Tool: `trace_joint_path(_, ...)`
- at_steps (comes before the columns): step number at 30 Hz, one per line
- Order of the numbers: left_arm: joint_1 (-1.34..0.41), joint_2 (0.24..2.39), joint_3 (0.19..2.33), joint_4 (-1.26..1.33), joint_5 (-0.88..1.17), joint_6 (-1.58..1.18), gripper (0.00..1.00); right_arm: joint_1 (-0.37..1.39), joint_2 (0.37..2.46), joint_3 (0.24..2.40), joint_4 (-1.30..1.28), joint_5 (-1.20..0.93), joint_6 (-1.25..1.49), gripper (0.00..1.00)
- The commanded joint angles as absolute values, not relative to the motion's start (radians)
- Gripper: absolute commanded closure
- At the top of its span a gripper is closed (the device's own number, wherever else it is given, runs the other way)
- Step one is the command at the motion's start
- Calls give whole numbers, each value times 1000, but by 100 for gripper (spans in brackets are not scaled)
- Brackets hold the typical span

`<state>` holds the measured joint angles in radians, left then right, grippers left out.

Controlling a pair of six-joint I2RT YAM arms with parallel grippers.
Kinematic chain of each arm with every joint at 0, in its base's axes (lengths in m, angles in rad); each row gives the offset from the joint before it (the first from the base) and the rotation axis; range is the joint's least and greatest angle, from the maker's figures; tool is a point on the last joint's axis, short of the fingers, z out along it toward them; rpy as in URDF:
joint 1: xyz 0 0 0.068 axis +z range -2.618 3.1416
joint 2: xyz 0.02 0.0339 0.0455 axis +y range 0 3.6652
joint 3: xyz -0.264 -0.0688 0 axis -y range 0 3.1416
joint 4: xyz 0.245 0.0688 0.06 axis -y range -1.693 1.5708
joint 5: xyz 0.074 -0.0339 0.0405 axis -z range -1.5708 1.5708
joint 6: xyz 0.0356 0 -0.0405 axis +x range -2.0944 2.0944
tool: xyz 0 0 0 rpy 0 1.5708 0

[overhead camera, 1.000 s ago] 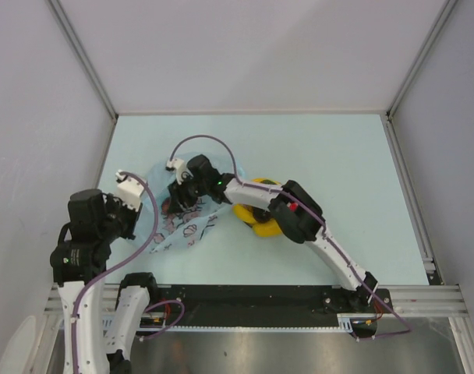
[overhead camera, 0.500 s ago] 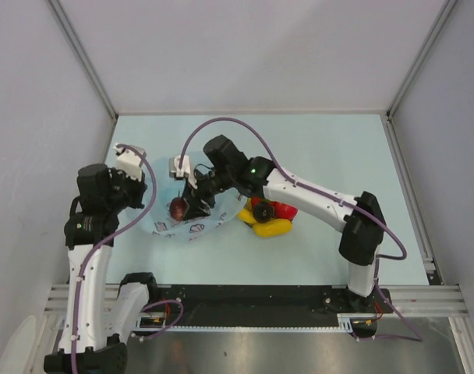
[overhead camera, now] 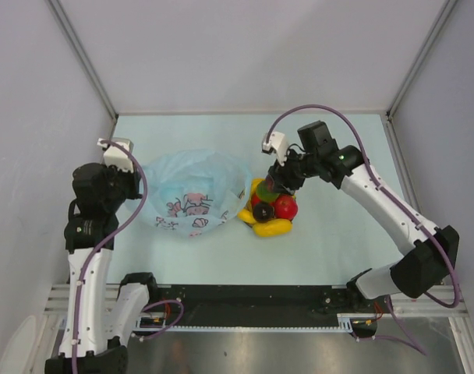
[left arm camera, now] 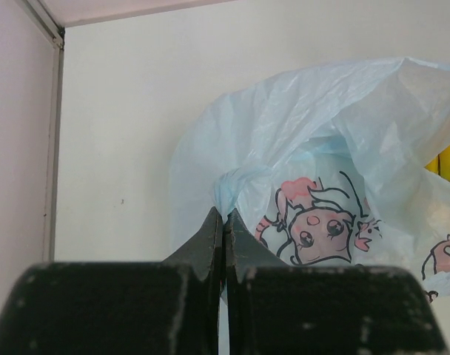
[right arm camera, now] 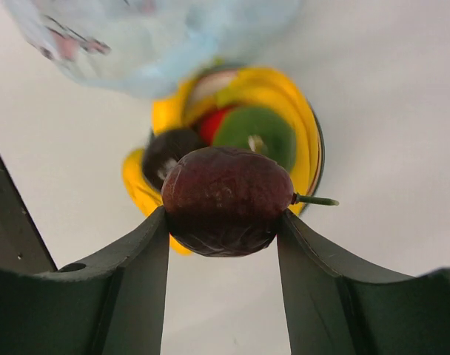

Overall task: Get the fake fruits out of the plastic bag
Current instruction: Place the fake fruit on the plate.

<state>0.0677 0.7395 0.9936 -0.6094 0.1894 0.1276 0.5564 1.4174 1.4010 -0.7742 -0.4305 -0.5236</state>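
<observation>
The light-blue plastic bag [overhead camera: 194, 191] with cartoon prints lies left of centre. My left gripper [overhead camera: 132, 187] is shut on a bunched fold at its left edge, shown in the left wrist view [left arm camera: 223, 216] with the bag [left arm camera: 321, 140] beyond. My right gripper [overhead camera: 276, 184] is shut on a dark red-brown fruit [right arm camera: 229, 200] with a green stem and holds it above a pile of fruits. The pile holds a dark purple-black one [overhead camera: 262, 211], a red one [overhead camera: 285, 206], yellow bananas [overhead camera: 272, 228] and a green one [right arm camera: 254, 133].
The pile rests on a round dark-rimmed plate [right arm camera: 303, 122], just right of the bag's mouth. Grey walls enclose the pale table on three sides. The black rail with the arm bases [overhead camera: 252, 300] runs along the near edge.
My right gripper came out of the bag and moved right over the plate, carrying the dark red-brown fruit. My left gripper shifted slightly back, still holding the bag, which now stands puffed up.
</observation>
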Motion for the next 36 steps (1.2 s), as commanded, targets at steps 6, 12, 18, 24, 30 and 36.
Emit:
trace_joint_path(6,77,744,988,-583,189,101,100,414,1476,1332,-844,-334,-491,69)
trace_joint_path(12,83,741,977,-584,190,101,100,426,1488,1295,-853,-380,-471,65)
trace_joint_path(18,87,738,973,-586,198,97,100,456,1502,1281,-845,-394,-443,61)
trace_joint_path(24,94,729,963,-589,204,97,100,500,1517,1273,-848,-403,-439,59)
trace_joint_path(30,94,723,959,-597,207,101,100,541,1534,1261,-831,-377,-443,57)
trace_joint_path(36,94,722,956,-597,215,101,100,551,1546,1259,-828,-359,-445,53)
